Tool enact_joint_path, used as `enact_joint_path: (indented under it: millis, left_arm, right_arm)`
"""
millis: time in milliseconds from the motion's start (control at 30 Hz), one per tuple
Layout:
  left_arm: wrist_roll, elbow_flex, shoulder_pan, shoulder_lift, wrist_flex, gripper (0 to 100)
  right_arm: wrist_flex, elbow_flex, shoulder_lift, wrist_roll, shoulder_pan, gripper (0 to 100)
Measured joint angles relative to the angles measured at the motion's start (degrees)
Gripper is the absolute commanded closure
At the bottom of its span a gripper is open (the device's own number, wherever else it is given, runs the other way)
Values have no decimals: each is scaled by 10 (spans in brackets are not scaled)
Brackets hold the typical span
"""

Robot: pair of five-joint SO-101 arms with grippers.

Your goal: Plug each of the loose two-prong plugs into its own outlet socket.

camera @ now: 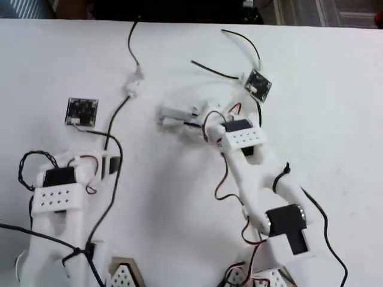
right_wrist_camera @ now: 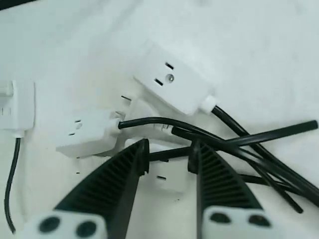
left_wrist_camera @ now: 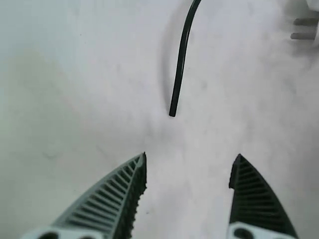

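The white table [camera: 335, 78] carries it all. The left tool [left_wrist_camera: 190, 158] hangs with jaws wide apart. The right tool [right_wrist_camera: 167, 147], mid-table just beside an outlet socket [right_wrist_camera: 172, 84], looks clamped on a white plug [right_wrist_camera: 167, 180], though cables blur that. A black cable end [left_wrist_camera: 177, 74] lies near the left tool.

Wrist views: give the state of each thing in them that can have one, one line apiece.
left gripper, open, holding nothing.
two-prong plug, loose, unplugged, prongs bare.
black cable end, free, attached to nothing.
outlet socket, empty, nothing plugged in.
right gripper, low at a white connector body among black cables; grip unclear.
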Motion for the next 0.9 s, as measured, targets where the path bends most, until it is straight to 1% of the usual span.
enact_joint_path:
  millis: [133, 333, 567, 767, 900]
  left_arm:
    - [-2, 16, 0, 0, -6, 732]
    - [-5, 42, 0, -1, -44, 732]
    - [-5, 43, -1, -5, -46, 732]
    - [-5, 43, -1, -5, -46, 732]
    - [-5, 43, -1, -5, -46, 732]
  right_arm:
    - [-12, -1, 25, 0, 3, 868]
    - [-13, 2, 17, 0, 2, 868]
    - [25, 5, -18, 0, 1, 868]
    - [25, 2, 33, 0, 1, 868]
    - [18, -29, 70, 0, 4, 868]
